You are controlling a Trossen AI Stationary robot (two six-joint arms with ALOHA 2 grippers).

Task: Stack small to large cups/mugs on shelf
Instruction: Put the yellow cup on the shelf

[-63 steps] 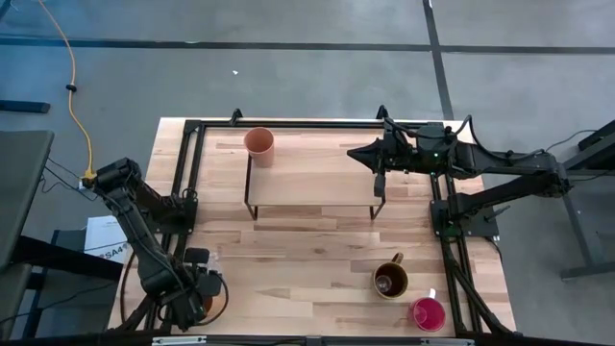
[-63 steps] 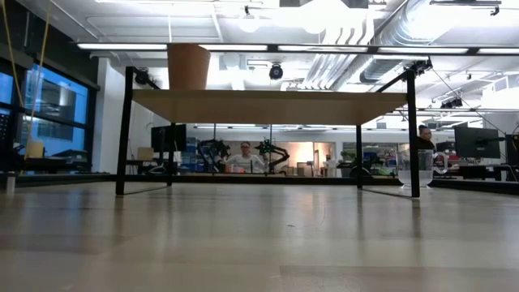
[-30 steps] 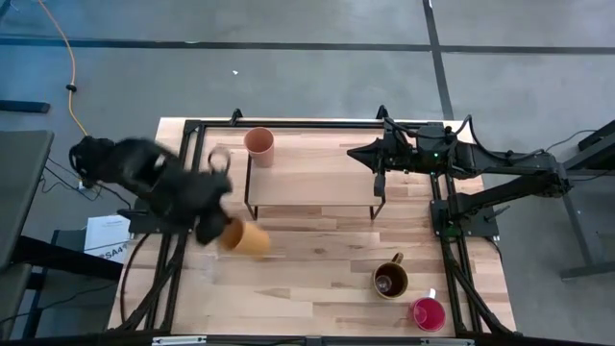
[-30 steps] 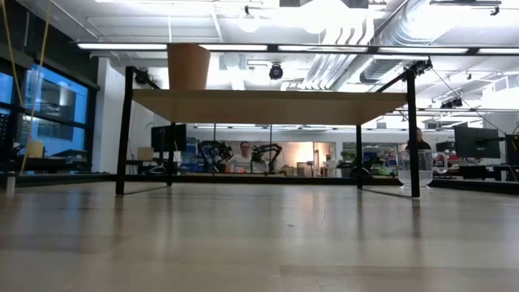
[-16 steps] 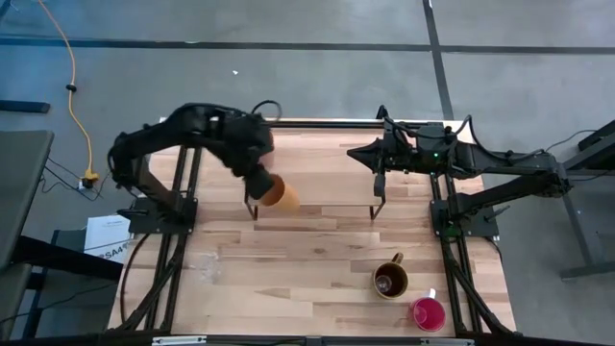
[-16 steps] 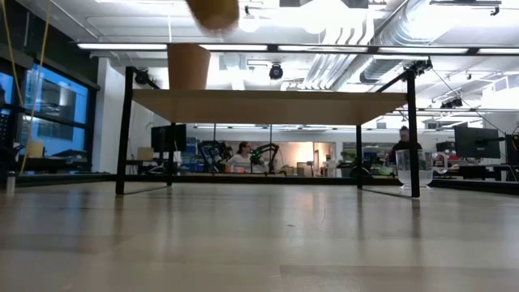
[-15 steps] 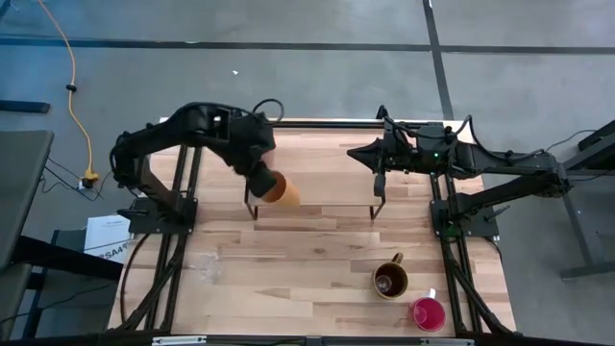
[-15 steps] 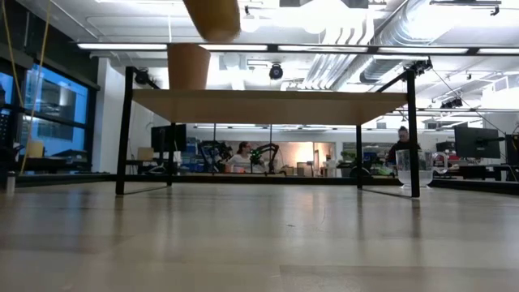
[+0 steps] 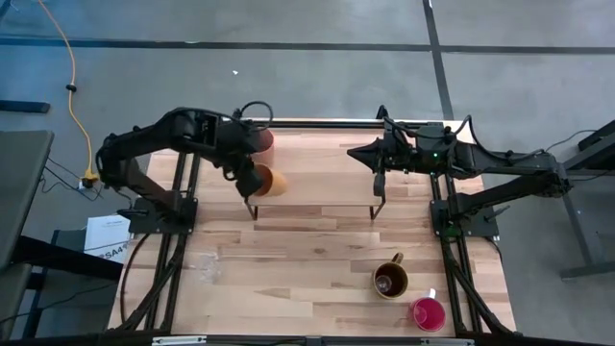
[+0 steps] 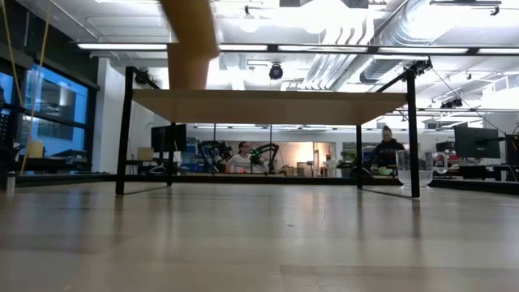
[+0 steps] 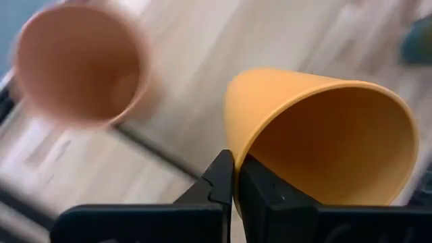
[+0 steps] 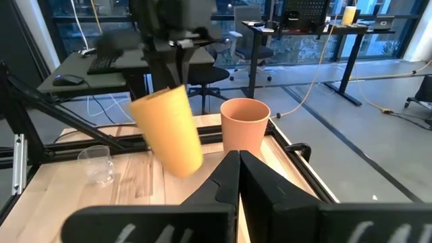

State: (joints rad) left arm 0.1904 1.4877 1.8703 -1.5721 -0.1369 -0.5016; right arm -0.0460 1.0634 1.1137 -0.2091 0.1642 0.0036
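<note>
The left tool [image 11: 234,177] pinches the thin rim of the yellow-orange cup [image 9: 268,181] (smooth, tapered, tilted), holding it above the shelf [image 9: 327,183], just beside the peach tumbler [image 12: 244,125] standing on the shelf's light wood top. The right tool [image 12: 237,160], fingers pressed together and empty, hovers at the shelf's opposite end.

My dark left gripper [image 11: 234,177] held a yellow-orange cup [image 11: 324,138]; the tumbler [image 12: 244,123] was peach, the shelf [image 9: 317,183] light wood with black frame.
</note>
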